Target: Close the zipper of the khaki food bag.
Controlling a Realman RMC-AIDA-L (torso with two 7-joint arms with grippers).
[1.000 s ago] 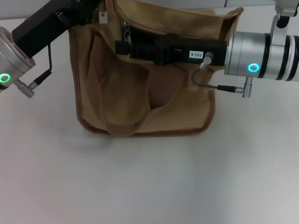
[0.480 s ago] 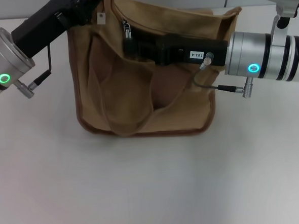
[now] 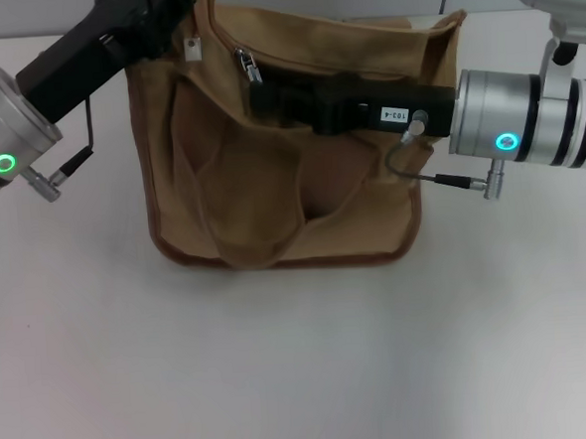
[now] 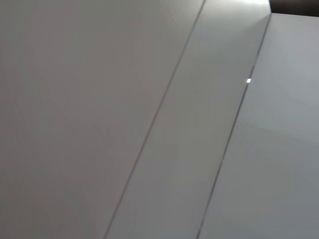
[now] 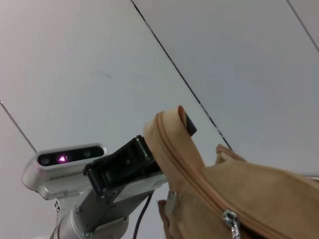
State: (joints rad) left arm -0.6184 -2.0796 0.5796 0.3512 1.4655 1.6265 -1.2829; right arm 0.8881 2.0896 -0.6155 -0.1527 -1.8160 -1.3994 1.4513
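Khaki food bag (image 3: 280,171) stands on the white table (image 3: 302,358). Right gripper (image 3: 265,90) lies across its top beside the zipper (image 3: 251,65) pull, finger state indiscernible. Behind, left gripper (image 3: 176,10) clamps the bag's far left corner.

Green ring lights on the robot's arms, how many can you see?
2. One glows on the left arm's silver wrist, beside the khaki food bag; the other on the right arm's wrist, at the bag's other side. Others may be hidden.
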